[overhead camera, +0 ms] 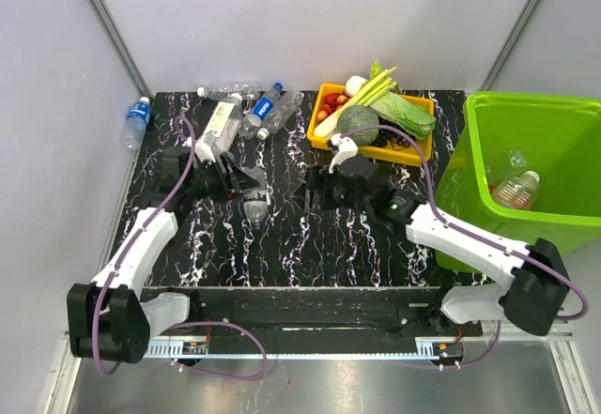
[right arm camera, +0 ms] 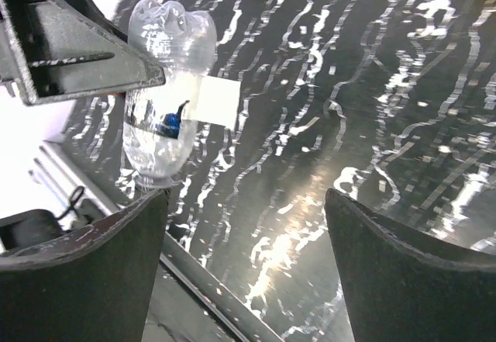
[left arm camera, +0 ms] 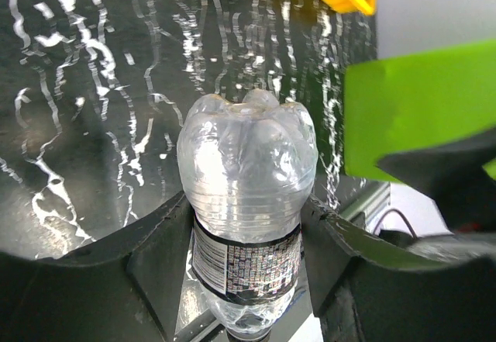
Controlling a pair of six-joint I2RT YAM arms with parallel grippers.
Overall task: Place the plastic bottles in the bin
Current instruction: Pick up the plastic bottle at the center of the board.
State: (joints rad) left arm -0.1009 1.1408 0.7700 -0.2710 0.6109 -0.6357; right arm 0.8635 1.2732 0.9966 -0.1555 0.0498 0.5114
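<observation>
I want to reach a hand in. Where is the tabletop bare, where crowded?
Bare: the near strip of the black marbled table, between the white left arm and white right arm. Crowded: far left, clear plastic bottles; far middle, the shallow yellow tray; right, the lime-green plastic bin; centre, the left tool gripping a clear bottle.

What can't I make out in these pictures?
Held bottle: its cap, in the left wrist view, is cut off by the bottom edge.
Bin: its right side, in the top view, runs past the picture's edge.
Far bottles: the label wording, in the top view, is too small to read.
</observation>
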